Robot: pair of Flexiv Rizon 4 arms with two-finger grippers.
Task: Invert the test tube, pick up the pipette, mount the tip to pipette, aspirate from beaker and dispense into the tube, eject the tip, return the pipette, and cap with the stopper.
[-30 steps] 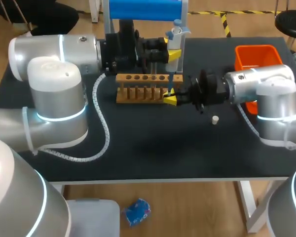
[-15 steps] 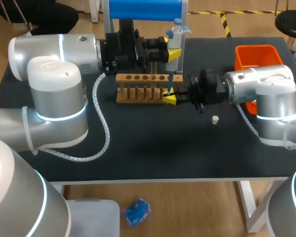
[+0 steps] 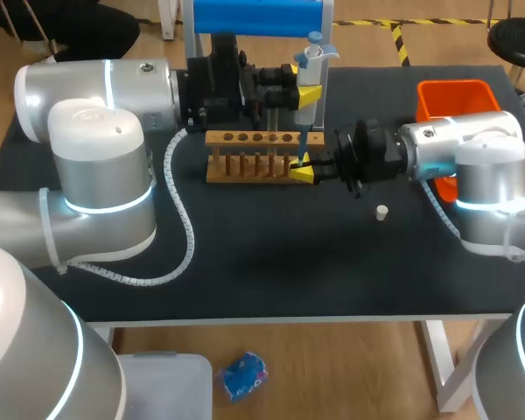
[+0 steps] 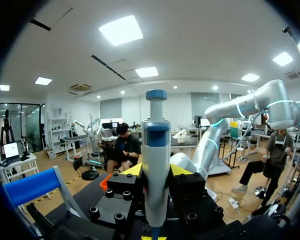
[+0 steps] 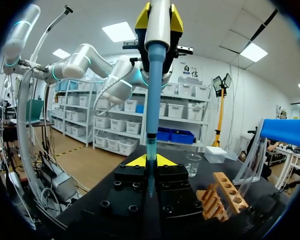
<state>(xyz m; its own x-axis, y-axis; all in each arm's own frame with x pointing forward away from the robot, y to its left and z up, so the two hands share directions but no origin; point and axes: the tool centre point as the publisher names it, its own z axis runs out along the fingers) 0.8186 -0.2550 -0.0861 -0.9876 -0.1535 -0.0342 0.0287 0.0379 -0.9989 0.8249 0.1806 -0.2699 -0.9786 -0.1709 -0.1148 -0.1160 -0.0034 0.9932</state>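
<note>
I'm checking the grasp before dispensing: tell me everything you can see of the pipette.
The grey-white plastic pipette with a blue plunger knob and long blue shaft stands upright, clamped at its body by the left gripper. Its narrowing lower end hangs beside the wooden test tube rack, seemingly entering the clear pipette tip clamped in the right gripper.

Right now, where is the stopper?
In the head view the stopper lies on the table, right of centre, close beside the right gripper and off the right end of the wooden rack.
</note>
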